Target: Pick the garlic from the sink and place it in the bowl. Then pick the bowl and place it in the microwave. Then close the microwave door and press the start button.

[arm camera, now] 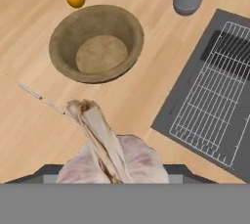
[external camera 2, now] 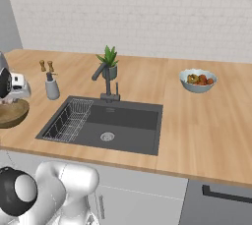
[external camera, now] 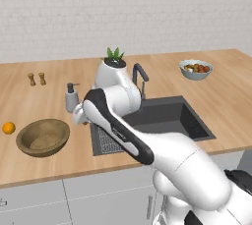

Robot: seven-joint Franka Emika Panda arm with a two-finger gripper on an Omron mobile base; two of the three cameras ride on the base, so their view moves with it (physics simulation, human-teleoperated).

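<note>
Left base view first: white arm stretched over the wooden bench, wrist hanging just right of the wooden bowl, above the bench strip between it and the sink. Tool mostly hidden behind the forearm here, so no read on the fingers from this side. Bowl empty, small orange fruit just left of it, grey soap dispenser behind, two little wooden shakers further back, potted plant and black faucet behind the sink, pale bowl of fruit well off to the right. Right base view: sink dark grey with round drain and wire rack on its left side, basin otherwise bare. Brown bowl cut off at the left edge, tool poking in right above its rim, too cropped to tell much. Hand view: looking straight down, garlic big in the foreground, papery tip pointing up toward the bowl, sitting right between the fingertips, so clamped on the garlic rather than hanging loose. Bowl below and ahead, nothing in it, orange just past its far rim, rack and sink corner off to the right.
</note>
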